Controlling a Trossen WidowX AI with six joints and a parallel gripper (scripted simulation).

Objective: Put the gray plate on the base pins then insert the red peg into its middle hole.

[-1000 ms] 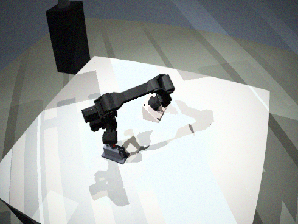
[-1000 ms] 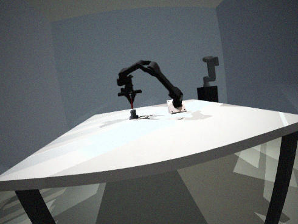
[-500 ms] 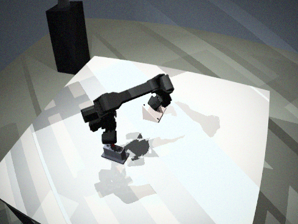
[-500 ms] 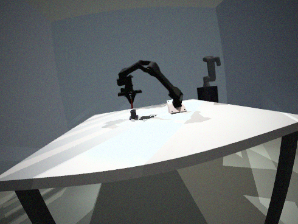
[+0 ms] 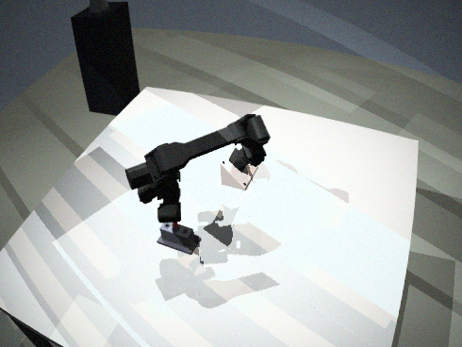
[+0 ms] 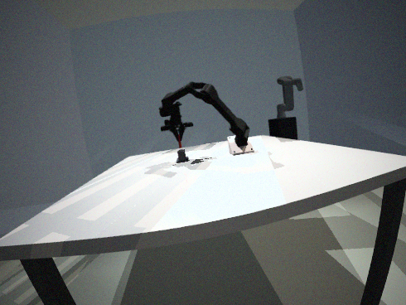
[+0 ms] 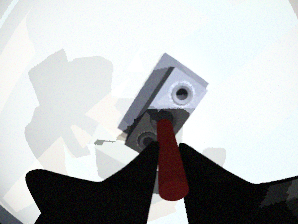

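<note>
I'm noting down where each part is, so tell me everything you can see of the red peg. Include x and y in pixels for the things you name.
The red peg (image 6: 180, 140) (image 7: 171, 160) is a slim, plain rod, round in section, with a smooth-looking surface. It is clamped between the black fingers (image 6: 180, 138) and points down, roughly upright, its lower end over the middle of the gray plate (image 7: 186, 77). Whether that tip has entered the middle hole, I cannot tell.

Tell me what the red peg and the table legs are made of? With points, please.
The red peg (image 7: 172, 165) (image 6: 180, 141) looks like smooth, painted wood or plastic: one even color, no grain. The table legs (image 6: 379, 244) might be dark painted metal, plain and black, but I can't be sure.
</note>
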